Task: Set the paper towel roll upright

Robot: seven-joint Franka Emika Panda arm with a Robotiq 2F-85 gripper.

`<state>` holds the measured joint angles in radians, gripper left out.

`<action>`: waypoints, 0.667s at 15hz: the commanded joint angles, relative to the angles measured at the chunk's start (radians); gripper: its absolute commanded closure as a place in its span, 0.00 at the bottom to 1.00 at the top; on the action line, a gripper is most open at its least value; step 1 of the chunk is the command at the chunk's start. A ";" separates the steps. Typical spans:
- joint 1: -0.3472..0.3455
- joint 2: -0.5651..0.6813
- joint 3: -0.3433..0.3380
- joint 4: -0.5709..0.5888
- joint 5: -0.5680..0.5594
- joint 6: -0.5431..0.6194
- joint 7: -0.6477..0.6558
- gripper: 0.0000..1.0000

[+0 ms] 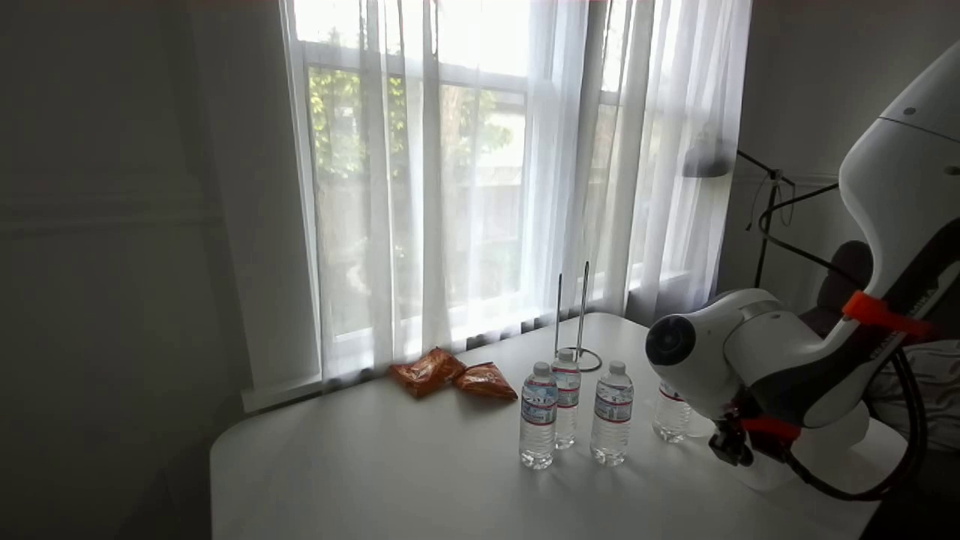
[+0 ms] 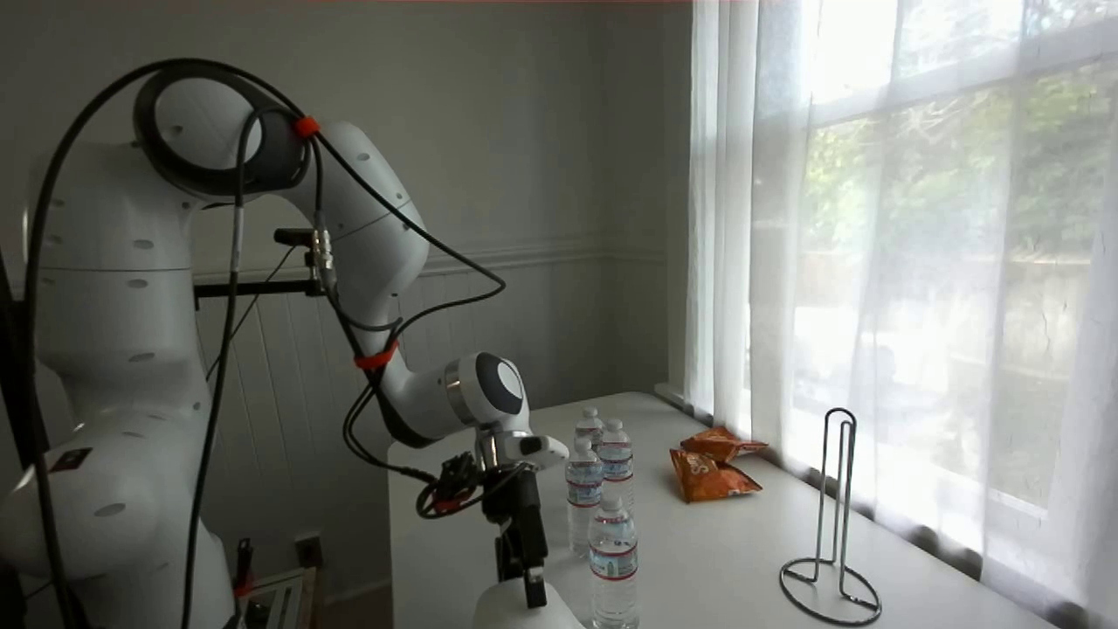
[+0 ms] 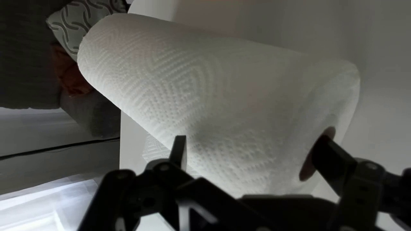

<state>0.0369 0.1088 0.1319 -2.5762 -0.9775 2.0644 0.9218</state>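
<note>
Sheer curtains [image 1: 427, 225] hang along the white table [image 1: 360, 465], and everything is best placed by the end bottle [image 2: 614, 568], the one nearest the gripper [image 3: 252, 141]. The paper towel roll [image 3: 199, 80] lies on its side near that bottle; the wire holder [image 2: 840, 498] stands well apart from the bottle, on the opposite side from the roll, and three other bottles [image 2: 583, 498] stand beyond it in an exterior view. The gripper is spread wide across one end of the roll, one finger [image 3: 332, 163] in front of the brownish core [image 3: 307, 170] and its partner by the curved side; whether either presses on paper I cannot tell. I take the step in hand to be getting hold of that end. To do it well, ease the finger a little way into the core, close gently so the soft wall is pinched rather than crushed, raise that end slowly with the opposite end as pivot, swing clear of the end bottle, and let go only once the base sits flat
</note>
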 commanded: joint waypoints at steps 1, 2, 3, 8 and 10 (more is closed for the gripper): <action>0.027 0.031 -0.028 0.020 -0.032 -0.034 0.024 0.00; 0.028 0.033 -0.031 0.021 -0.028 -0.039 0.018 0.00; 0.028 0.034 -0.033 0.022 -0.025 -0.041 0.014 0.09; 0.023 -0.002 -0.040 0.008 -0.002 -0.052 -0.015 0.55; 0.022 -0.020 -0.042 0.000 0.006 -0.065 -0.025 0.66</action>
<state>0.0434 0.1257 0.1063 -2.5613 -0.9804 2.0252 0.9189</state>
